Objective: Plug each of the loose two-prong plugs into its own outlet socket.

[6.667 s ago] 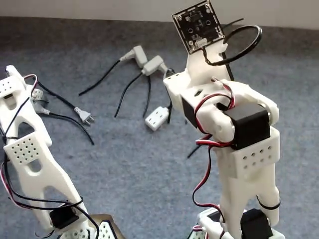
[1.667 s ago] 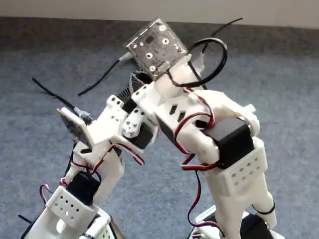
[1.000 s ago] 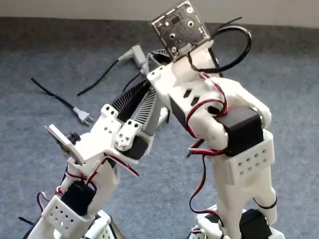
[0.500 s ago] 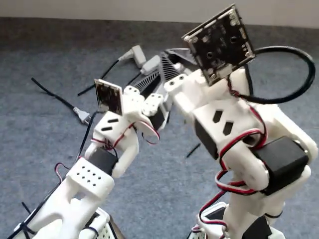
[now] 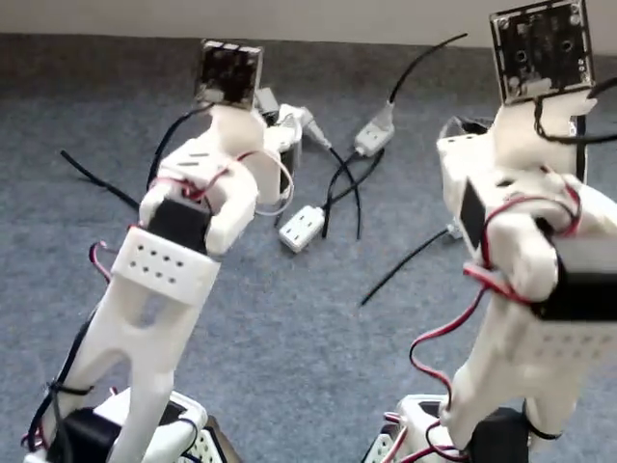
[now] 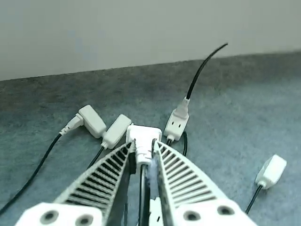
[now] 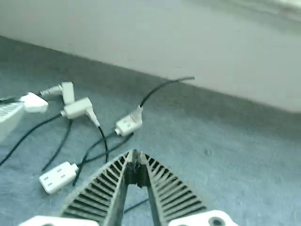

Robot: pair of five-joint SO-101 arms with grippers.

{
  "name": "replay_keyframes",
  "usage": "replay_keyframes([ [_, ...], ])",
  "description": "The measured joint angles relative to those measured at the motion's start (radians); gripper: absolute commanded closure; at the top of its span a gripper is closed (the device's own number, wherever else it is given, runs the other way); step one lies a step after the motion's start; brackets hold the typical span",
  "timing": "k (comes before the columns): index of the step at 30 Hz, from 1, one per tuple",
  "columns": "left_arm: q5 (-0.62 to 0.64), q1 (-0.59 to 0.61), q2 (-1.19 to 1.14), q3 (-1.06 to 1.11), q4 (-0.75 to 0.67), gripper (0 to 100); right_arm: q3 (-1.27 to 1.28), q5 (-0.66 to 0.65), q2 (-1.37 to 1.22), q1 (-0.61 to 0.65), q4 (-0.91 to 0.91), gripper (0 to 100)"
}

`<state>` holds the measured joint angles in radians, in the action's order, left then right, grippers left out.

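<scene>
End effector L point(image 6: 143, 146) grips white connector point(image 6: 143, 133) | end effector R point(image 7: 137, 158) shut, empty

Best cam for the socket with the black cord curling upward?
Left wrist view: the socket lies just past the left pincer, shut on a plug, slotted face toward the camera. The high view shows it from above, farther off. The right wrist view has it beyond the right pincer.
</scene>
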<state>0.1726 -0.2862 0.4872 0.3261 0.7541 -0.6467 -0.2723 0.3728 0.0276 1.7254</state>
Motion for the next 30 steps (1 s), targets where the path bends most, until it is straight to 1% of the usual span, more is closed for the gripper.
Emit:
replay_keyframes([
  [3, -0.097, 0.000, -0.101, -0.186, 0.172, 99, 0.152, 0.000, 0.000, -0.055, 0.000, 99.1],
  [11, -0.308, 0.002, -0.407, -0.657, 0.591, 99, 0.502, 0.000, -0.002, -0.084, 0.000, 99.1],
  [16, -0.354, 0.002, -0.618, -0.885, 0.790, 99, 0.611, 0.000, -0.002, -0.084, 0.000, 99.1],
  [20, -0.358, 0.002, -0.779, -1.039, 0.896, 99, 0.698, 0.000, -0.002, -0.084, 0.000, 99.1],
  [23, -0.358, 0.002, -0.867, -1.117, 0.936, 99, 0.775, 0.000, -0.002, -0.084, -0.014, 99.1],
  [27, -0.328, -0.015, -0.939, -1.151, 0.962, 99, 0.914, 0.000, -0.002, -0.081, -0.109, 99.1],
  [30, -0.301, -0.032, -0.971, -1.151, 0.982, 99, 1.026, 0.000, -0.002, -0.051, -0.189, 99.1],
])
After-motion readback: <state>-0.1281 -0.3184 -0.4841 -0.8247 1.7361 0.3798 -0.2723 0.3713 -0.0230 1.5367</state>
